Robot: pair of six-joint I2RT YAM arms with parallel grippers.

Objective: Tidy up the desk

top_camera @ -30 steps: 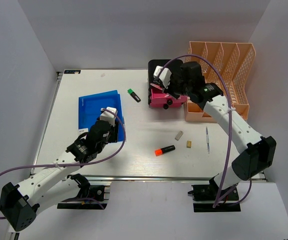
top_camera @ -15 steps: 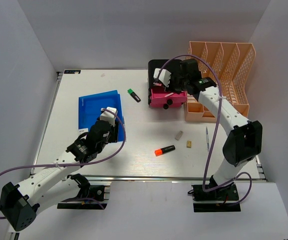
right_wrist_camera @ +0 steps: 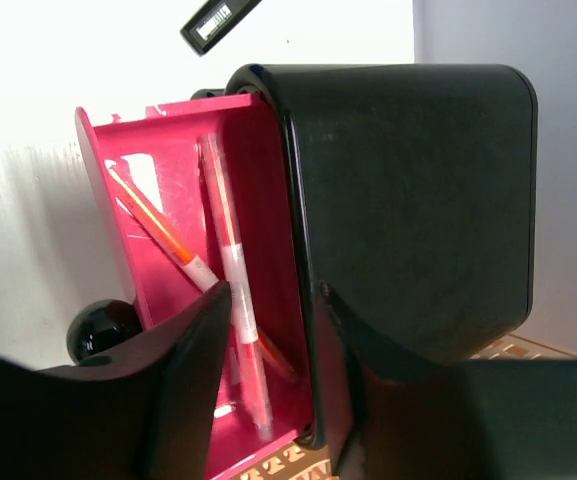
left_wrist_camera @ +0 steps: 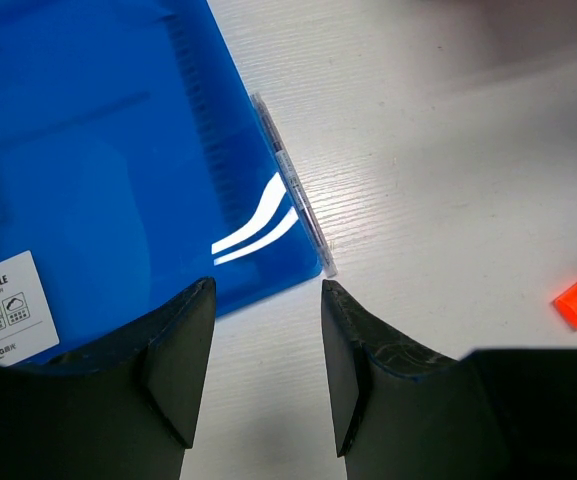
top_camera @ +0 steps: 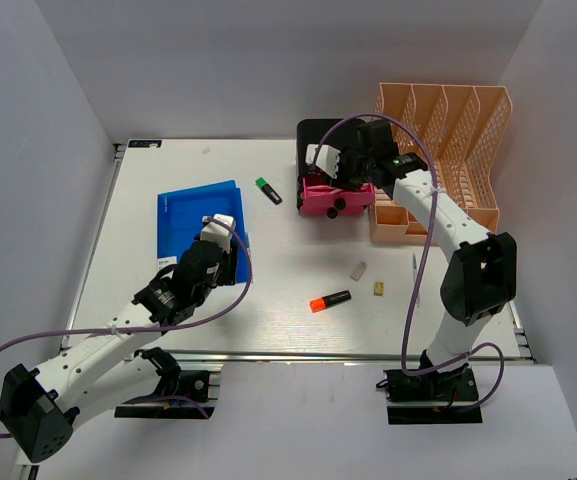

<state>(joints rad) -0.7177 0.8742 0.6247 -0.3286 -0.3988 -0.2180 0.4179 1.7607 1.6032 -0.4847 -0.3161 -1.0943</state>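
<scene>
The white desk (top_camera: 288,260) carries loose stationery. My right gripper (top_camera: 330,170) hangs open over a pink tray (top_camera: 333,197) beside a black box (top_camera: 313,135). In the right wrist view the open gripper (right_wrist_camera: 276,292) has a red pen (right_wrist_camera: 233,290) lying loose in the pink tray (right_wrist_camera: 168,200) below it, beside an orange pen (right_wrist_camera: 158,235). My left gripper (top_camera: 223,245) is open above the near right corner of a blue folder (top_camera: 193,215). In the left wrist view this gripper (left_wrist_camera: 268,290) holds nothing, and a clear pen (left_wrist_camera: 293,185) lies along the blue folder (left_wrist_camera: 98,170).
A peach file rack (top_camera: 448,150) stands at the back right. A green highlighter (top_camera: 268,190), an orange highlighter (top_camera: 330,300), two small blocks (top_camera: 359,270) (top_camera: 379,288) and a thin pen (top_camera: 415,278) lie on the desk. The black box (right_wrist_camera: 418,200) touches the tray's side.
My right gripper has opened and the red pen it held now lies in the pink tray. Its elbow has swung inward. The left arm has not moved.
</scene>
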